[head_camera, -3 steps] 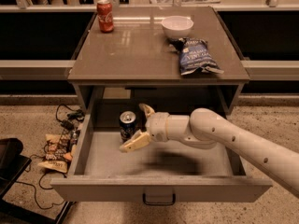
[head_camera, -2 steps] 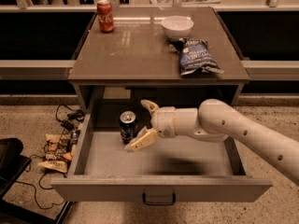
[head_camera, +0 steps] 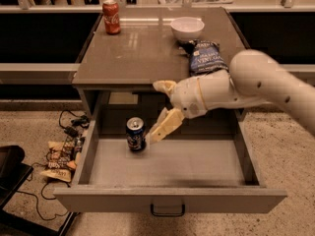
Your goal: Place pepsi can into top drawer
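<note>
**Since the can stands in the drawer, we judge the placing all but done**

As far as we can see, the pepsi can (head_camera: 135,134) stands upright on the floor of the top drawer (head_camera: 170,200), toward its left and rear, apart from the walls. The drawer is open wide, well out from under the bench (head_camera: 133,58). The gripper (head_camera: 158,111) hangs just to the right of the can, above the drawer floor, on an arm that reaches in from the right. Its jaws are spread wide and grasp nothing. One finger points up near the bench edge, and the other slants down with its tip just beside the can. We cannot tell whether that tip touches the can's side.

We therefore judge the main step done: the can is inside and stands by itself. What is left, in our view, is for the arm to draw clear without knocking the can over. The task does not ask for the drawer to be shut, so we count nothing further.

The can is small and dark blue, with a white and red mark on the side facing us and a silver top. We make out no dent and no tilt. On the bench, the red cola can (head_camera: 111,16), a white bowl (head_camera: 187,28) and a blue snack bag (head_camera: 205,57) sit well apart from it.
</note>
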Robot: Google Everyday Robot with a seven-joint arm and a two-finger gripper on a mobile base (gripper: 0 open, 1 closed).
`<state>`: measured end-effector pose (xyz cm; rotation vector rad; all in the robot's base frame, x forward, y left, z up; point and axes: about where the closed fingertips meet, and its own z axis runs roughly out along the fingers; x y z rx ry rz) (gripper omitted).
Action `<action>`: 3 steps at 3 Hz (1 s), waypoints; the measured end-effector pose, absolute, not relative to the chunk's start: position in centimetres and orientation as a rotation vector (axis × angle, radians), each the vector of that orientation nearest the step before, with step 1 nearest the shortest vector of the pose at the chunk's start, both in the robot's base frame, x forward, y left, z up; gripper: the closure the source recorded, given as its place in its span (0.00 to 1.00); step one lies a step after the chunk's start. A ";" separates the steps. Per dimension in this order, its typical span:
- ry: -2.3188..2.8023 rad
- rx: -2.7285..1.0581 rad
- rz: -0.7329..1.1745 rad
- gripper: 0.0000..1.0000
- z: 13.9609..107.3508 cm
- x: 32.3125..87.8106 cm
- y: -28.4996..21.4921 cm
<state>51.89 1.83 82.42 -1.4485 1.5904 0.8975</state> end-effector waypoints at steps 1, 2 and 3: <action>1.620 -1.556 0.868 0.00 88.1 49.6 0.0; 1.621 -1.598 0.780 0.00 93.5 46.9 -2.0; 1.618 -1.605 0.647 0.00 97.3 44.9 -3.8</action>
